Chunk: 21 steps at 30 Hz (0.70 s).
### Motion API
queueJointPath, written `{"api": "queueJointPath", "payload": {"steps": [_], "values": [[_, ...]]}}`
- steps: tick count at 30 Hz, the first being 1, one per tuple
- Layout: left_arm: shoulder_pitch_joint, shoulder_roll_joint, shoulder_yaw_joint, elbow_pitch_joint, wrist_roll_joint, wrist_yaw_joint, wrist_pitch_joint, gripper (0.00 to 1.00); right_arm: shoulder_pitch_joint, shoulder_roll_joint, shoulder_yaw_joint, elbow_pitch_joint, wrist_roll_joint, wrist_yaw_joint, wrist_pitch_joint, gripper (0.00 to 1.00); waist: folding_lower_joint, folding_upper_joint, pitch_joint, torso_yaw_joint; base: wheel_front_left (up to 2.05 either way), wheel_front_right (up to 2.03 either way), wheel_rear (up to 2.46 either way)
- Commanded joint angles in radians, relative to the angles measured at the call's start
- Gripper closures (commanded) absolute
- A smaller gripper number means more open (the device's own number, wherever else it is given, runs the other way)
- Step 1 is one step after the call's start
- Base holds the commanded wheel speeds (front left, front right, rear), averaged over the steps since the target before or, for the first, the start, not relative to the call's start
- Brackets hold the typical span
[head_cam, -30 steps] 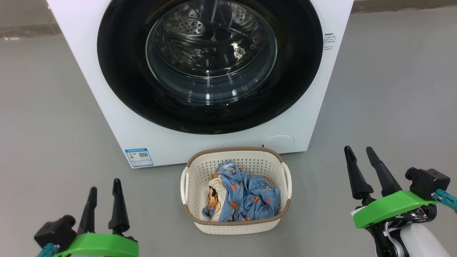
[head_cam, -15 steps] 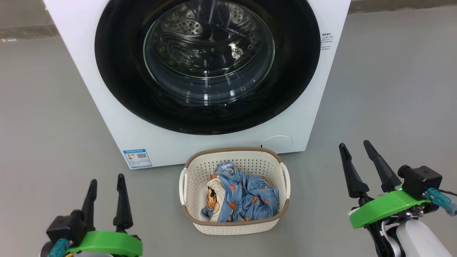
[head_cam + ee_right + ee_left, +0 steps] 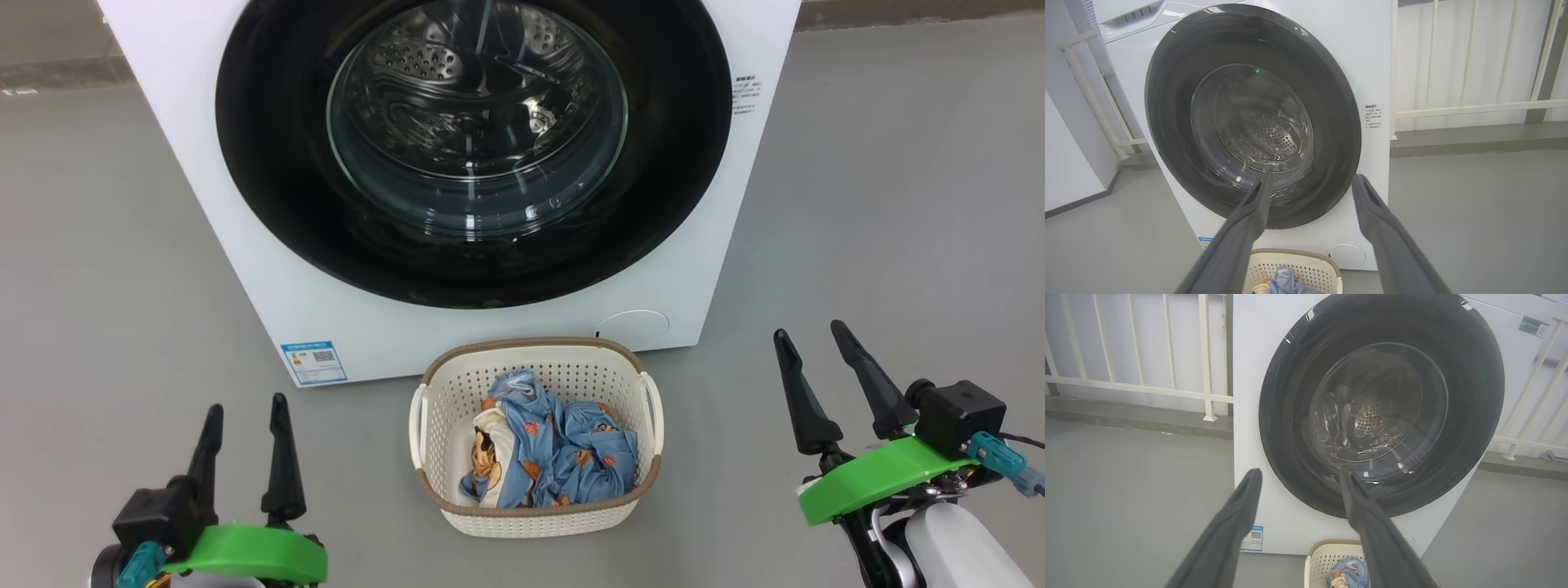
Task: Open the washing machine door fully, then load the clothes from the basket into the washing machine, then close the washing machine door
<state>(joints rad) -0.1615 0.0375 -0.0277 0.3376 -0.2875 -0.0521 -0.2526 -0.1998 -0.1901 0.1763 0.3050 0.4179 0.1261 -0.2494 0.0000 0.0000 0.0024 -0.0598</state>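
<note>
1 basket (image 3: 539,519) between 2 grippers (image 3: 246,403) (image 3: 810,329)

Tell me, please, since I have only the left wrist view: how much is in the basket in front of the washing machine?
Observer: The basket holds a low heap of clothes, light blue printed pieces with a cream one at the left, all below the rim.
Operator: Thank you. Where is the right gripper?
Observer: The right gripper is open over the floor to the right of the basket, touching nothing.
Operator: Is the door shut along its right edge?
Observer: Yes; in the right wrist view the washing machine door lies flush against the front of the washing machine there.
</note>
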Motion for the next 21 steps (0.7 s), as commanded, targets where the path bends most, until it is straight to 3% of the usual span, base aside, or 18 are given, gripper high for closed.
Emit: {"api": "queueJointPath", "payload": {"steps": [1, 21], "values": [[-0.042, 0.014, 0.030, -0.014, 0.011, 0.001, -0.009, 0.00, -0.035, -0.010, 0.012, -0.020, -0.010, 0.005, -0.012, 0.00, 0.0000, 0.0000, 0.000, 0.000, 0.00, 0.00, 0.00], [-0.045, 0.013, 0.033, -0.003, 0.017, -0.004, -0.009, 0.00, -0.036, -0.008, 0.013, -0.021, -0.008, 0.005, -0.012, 0.00, 0.0000, 0.0000, -0.004, 0.000, 0.00, 0.00, 0.00]]}}
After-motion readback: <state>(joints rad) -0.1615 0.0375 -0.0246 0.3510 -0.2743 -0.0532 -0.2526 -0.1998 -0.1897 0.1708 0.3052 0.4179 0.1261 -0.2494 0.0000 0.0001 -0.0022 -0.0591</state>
